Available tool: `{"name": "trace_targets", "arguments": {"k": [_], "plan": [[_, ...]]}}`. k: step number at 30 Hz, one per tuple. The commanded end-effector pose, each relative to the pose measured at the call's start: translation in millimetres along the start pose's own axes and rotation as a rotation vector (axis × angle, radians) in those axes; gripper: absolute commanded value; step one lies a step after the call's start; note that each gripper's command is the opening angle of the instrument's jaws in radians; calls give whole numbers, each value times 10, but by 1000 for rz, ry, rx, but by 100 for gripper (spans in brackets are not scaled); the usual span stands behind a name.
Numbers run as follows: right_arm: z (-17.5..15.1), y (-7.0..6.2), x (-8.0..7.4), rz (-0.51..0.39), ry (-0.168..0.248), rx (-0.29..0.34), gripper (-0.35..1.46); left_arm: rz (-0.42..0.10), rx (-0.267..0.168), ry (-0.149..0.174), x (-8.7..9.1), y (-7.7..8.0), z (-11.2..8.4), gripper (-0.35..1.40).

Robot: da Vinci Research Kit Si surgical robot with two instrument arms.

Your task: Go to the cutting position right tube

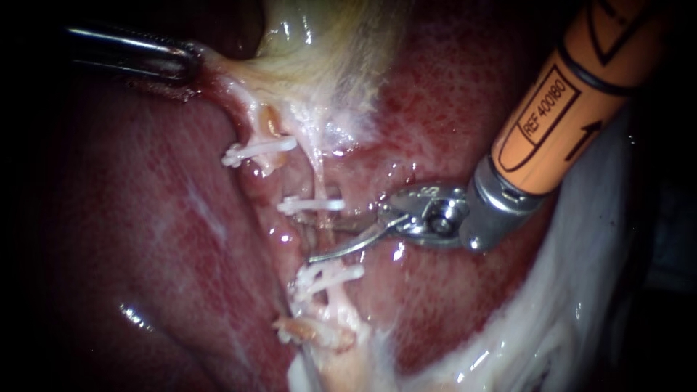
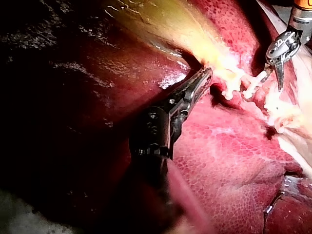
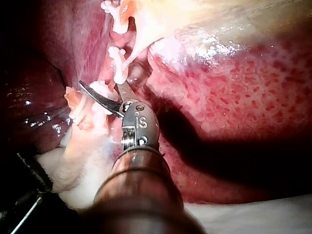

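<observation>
Just right of centre in the endoscope view, the right instrument (image 1: 311, 238) enters from the upper right. Its two blades stand moderately open, one on each side of the right tube (image 1: 323, 231), in the stretch between the upper clip (image 1: 312, 205) and the lower clip (image 1: 330, 277). In the upper left, the left instrument (image 1: 185, 64) has its jaws closed on the pale neck of the gallbladder (image 1: 327, 43), which seems to hold the tube stretched. From where I stand, the cutting position looks nearly reached. To do it well, I'd want the blades square across the tube and clear of both clips. The tips should stay off the liver (image 1: 145, 239) behind, with the tube seated deep in the gap.
</observation>
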Motion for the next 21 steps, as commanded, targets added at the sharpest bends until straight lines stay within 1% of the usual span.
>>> {"name": "trace_targets", "arguments": {"k": [1, 5, 10, 13, 16, 19, 21], "plan": [[-1, 1, -1, 11, -8, 8, 145, 0, 0, 0, 0, 0, 0, -35], [-2, 3, -3, 44, -31, 37, 143, 0, 0, 0, 0, 0, 0, -35], [3, 0, -6, 55, -58, 60, 143, 0, 0, 0, 0, 0, 0, -35], [8, -2, -7, 60, -51, 86, 143, 0, 0, 0, 0, 0, 0, -35], [16, -1, -5, 55, -42, 105, 143, 0, 0, 0, 0, 0, 0, -35], [25, 2, 0, 55, -22, 121, 143, 0, 0, 0, 0, 0, 0, -35], [32, 3, 5, 55, 0, 132, 143, 0, 0, 0, 0, 0, 0, -35]]}}
